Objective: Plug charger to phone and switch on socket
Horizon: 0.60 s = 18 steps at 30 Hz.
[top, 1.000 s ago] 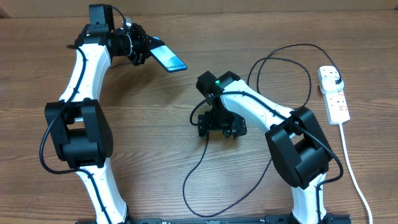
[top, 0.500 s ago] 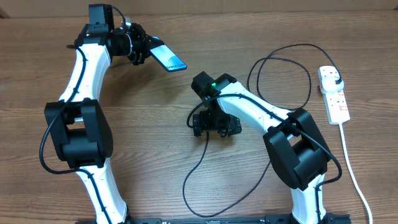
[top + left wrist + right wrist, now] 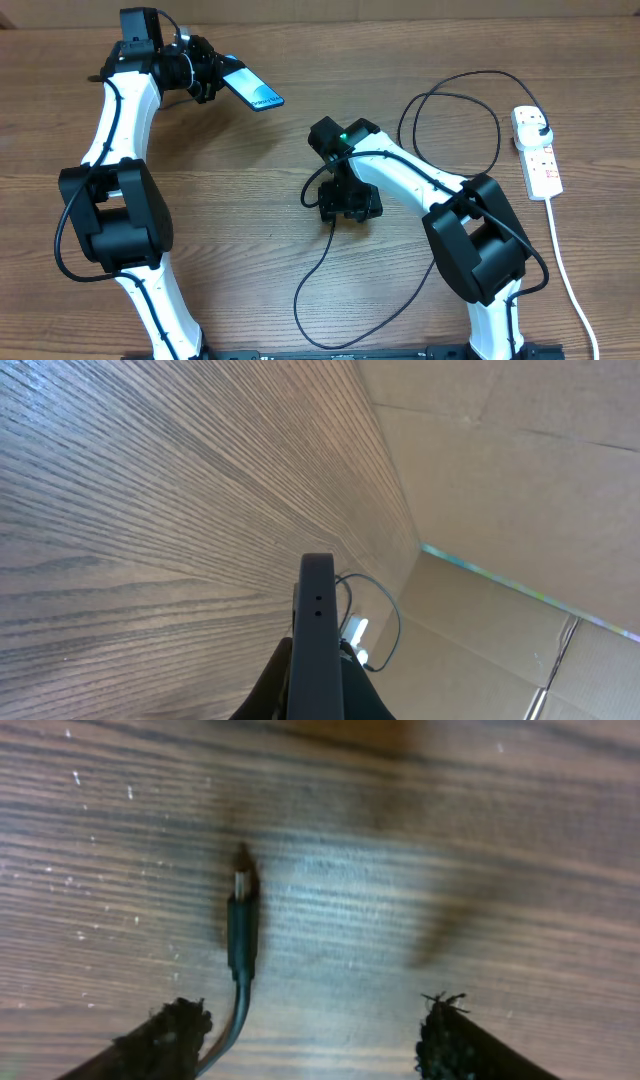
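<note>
My left gripper (image 3: 212, 78) is shut on the phone (image 3: 252, 90) and holds it tilted above the far left of the table. In the left wrist view the phone (image 3: 316, 622) shows edge-on between the fingers of the gripper (image 3: 316, 685). My right gripper (image 3: 348, 203) is partly open and low over the table's middle. In the right wrist view the charger's connector tip (image 3: 240, 915) lies flat on the wood just inside the left finger (image 3: 165, 1040), with the gripper (image 3: 315, 1035) untouched by it. The black cable (image 3: 312, 272) loops round to its plug (image 3: 537, 124) in the white socket strip (image 3: 541, 165).
The strip's white cord (image 3: 566, 270) runs down the right edge of the table. The cable makes a wide loop (image 3: 470, 78) at the back right. Cardboard walls (image 3: 520, 480) stand beyond the table's far edge.
My left arm has carried the phone further left and back. My right gripper has shifted slightly left over the cable tip and has begun to close.
</note>
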Each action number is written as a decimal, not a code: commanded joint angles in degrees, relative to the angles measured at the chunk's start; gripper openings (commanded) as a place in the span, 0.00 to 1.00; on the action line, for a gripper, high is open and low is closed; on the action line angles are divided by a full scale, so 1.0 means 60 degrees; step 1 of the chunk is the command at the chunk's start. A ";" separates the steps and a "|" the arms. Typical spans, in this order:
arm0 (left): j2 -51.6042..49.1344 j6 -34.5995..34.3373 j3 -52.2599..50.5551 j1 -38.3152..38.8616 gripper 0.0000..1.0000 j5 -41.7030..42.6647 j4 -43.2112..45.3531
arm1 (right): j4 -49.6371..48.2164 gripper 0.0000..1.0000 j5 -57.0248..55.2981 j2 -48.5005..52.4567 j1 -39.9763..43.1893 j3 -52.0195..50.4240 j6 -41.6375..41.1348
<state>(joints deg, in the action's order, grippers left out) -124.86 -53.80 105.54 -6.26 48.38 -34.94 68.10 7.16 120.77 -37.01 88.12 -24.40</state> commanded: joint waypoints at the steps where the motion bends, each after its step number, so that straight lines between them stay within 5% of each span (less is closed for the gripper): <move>1: -0.0011 0.0007 0.0197 0.0007 0.04 0.0215 0.0047 | -0.0051 0.62 -0.0335 0.0419 -0.0146 0.0200 0.0331; 11: -0.0011 0.0007 0.0197 0.0004 0.04 0.0244 0.0084 | -0.0415 0.60 -0.0696 0.0477 -0.0142 0.0200 0.0331; 18: -0.0015 0.0044 0.0197 0.0000 0.04 0.0415 0.0084 | -0.0739 0.45 -0.0878 0.0477 -0.0142 0.0200 0.0368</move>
<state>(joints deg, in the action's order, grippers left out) -124.86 -53.80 105.54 -6.26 48.42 -34.72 64.73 3.38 123.17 -37.60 88.62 -22.50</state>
